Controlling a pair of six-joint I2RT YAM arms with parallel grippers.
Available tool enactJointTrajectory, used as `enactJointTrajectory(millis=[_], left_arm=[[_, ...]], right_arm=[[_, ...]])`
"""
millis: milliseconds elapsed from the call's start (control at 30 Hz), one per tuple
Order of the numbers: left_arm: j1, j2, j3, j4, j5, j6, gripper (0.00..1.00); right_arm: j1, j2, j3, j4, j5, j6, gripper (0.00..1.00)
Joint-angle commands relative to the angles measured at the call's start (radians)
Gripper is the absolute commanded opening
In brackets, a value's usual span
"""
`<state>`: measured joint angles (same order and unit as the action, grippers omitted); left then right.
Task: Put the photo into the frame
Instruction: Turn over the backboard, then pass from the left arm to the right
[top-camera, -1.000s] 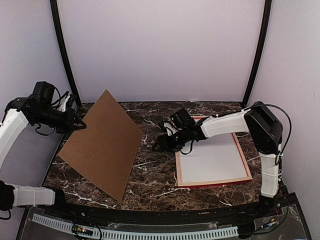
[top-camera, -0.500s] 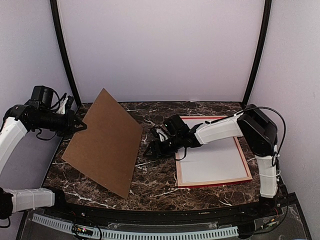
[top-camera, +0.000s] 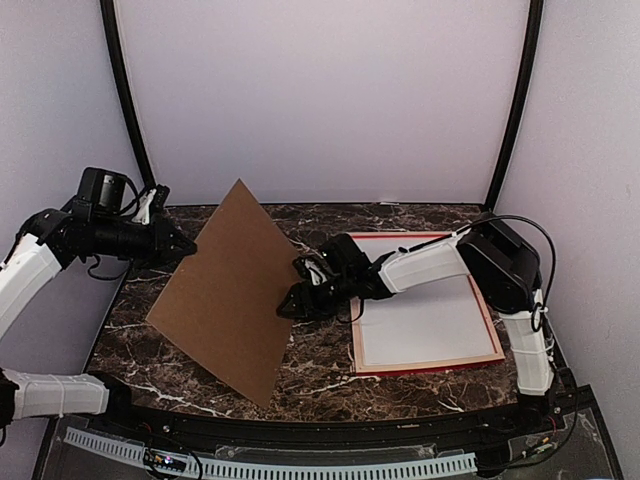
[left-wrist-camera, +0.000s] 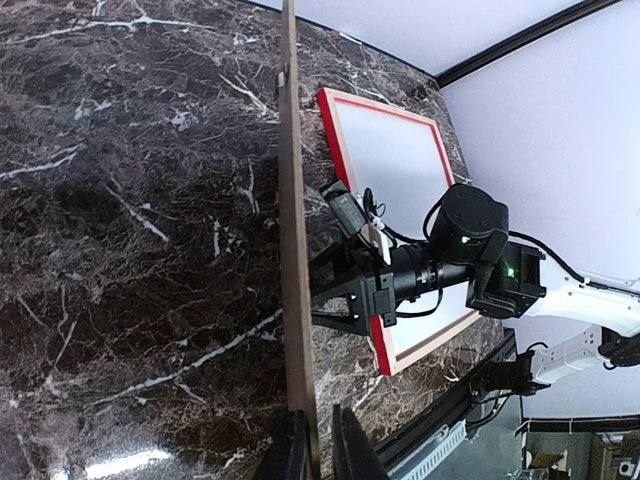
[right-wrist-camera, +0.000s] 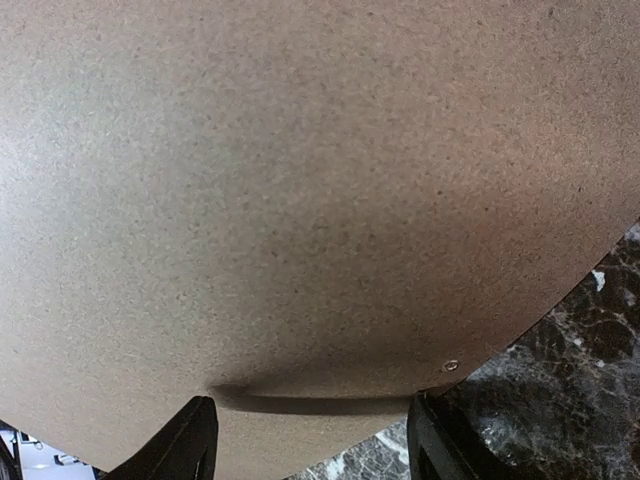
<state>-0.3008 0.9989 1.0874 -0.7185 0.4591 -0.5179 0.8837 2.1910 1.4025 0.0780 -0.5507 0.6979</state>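
Your right hand (top-camera: 288, 305) is spread open. Its wrist view shows both fingers (right-wrist-camera: 190, 445) well apart with nothing between them, and the flat brown face of the backing board (top-camera: 225, 290) fills everything ahead. You cannot tell whether the fingertips touch that face, but they are at least just beside its right edge. Your left hand (top-camera: 186, 247) is clamped on the board's opposite edge, which runs straight between its fingers in the left wrist view. It holds the board tilted up on the left of the frame, and you cannot tell whether the low corner rests on the surface (top-camera: 320, 372).

The frame (top-camera: 430, 364) lies flat behind your right hand, on the side away from the board, and the right forearm reaches across its far left corner. Pale wood faces up and red shows only along the outer side and the rim's inner edge, so take the frame as face down. Its long sides seem to run from the arms' edge of the surface toward the back wall. A white sheet (top-camera: 425, 320) lies inside the frame's rim. No printed trees show in any view, so you cannot be sure this is the photo turned print-down, though that is the likely reading.

The coming move turns on this: the board stands left of the frame, your open right hand sits between the two, and the right arm is much the nearer to the frame. To close the frame, the board would have to travel rightward and lie down with its edges matched to the rim.
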Motion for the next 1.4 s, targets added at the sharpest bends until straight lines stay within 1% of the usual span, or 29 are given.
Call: enactJointTrajectory(millis=[0,133,300,400,700,767,900,1067,1367], left_arm=[[-0.033,0.007,0.004,0.09,0.013,-0.041,0.13],[-0.068,0.012,-0.008,0.129,0.034,-0.062,0.18],[-0.111,0.035,-0.013,0.175,0.059,-0.082,0.25],[-0.156,0.055,-0.004,0.207,0.065,-0.095,0.28],[-0.287,0.152,0.089,0.275,0.063,-0.101,0.49],[-0.316,0.18,0.117,0.288,0.055,-0.096,0.51],[-0.363,0.243,0.167,0.313,0.049,-0.083,0.53],[-0.404,0.306,0.223,0.329,0.044,-0.065,0.55],[-0.438,0.397,0.295,0.353,0.041,-0.042,0.57]], right_arm=[[-0.002,0.004,-0.013,0.08,-0.04,0.03,0.66],[-0.019,0.001,-0.048,0.148,-0.078,0.063,0.66],[-0.042,-0.009,-0.075,0.177,-0.108,0.072,0.66],[-0.058,-0.031,-0.097,0.178,-0.107,0.071,0.66],[-0.104,-0.082,-0.121,0.12,-0.104,0.032,0.66],[-0.11,-0.092,-0.125,0.112,-0.106,0.025,0.66],[-0.122,-0.122,-0.145,0.1,-0.112,0.014,0.66],[-0.165,-0.2,-0.197,0.085,-0.114,0.004,0.67],[-0.259,-0.425,-0.243,0.004,-0.119,-0.008,0.71]])
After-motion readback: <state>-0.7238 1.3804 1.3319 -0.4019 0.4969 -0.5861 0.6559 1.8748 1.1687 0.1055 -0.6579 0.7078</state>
